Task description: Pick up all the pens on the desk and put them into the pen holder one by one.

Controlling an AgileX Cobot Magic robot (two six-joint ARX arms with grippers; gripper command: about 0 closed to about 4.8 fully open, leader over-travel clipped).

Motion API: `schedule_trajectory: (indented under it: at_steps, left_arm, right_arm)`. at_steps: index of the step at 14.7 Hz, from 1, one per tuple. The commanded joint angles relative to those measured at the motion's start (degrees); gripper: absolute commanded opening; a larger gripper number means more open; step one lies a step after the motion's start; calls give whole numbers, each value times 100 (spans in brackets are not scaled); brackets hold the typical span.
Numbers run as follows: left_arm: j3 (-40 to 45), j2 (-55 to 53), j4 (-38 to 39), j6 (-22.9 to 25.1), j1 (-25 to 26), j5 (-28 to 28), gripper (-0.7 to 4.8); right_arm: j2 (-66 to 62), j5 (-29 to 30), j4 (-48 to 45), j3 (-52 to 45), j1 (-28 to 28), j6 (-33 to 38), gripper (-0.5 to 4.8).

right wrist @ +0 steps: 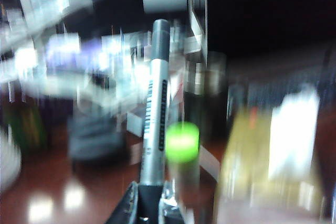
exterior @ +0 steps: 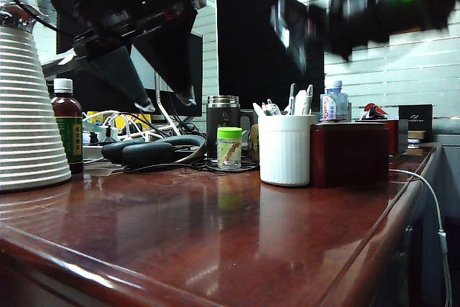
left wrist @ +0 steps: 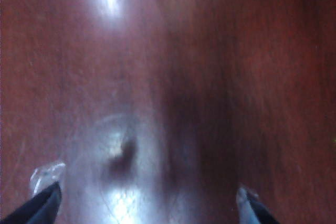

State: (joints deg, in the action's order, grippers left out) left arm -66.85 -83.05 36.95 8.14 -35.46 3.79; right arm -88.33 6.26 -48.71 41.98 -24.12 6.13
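Now right gripper (right wrist: 149,214) jaws clamp pen (right wrist: 153,114); left gripper (left wrist: 147,203) wide.

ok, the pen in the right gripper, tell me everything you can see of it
The pen is a slim marker-like one: silver-grey barrel with dark print running along it, dark grey cap end pointing away from the right gripper, black lower end. The gripper is shut on that lower end, in the air, high at the right of the exterior view. Nothing else touches the pen. The view is motion-blurred, so the print is unreadable.

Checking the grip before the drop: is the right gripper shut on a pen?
Yes. The right gripper, raised in the air, is shut on the black and silver pen, whose barrel sticks out from between its fingers.
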Motion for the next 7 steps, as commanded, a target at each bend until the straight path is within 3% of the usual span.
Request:
schedule_trajectory:
  at_steps: [1,7]
  left_arm:
    - [-4,9,-313,22,2,-15,435]
    - [-2,-22,-365,22,2,-15,435]
  right_arm:
    - [-229,155,44,-37,9,-59,-6]
    - [-1058,151,-1117,-35,9,-57,-6]
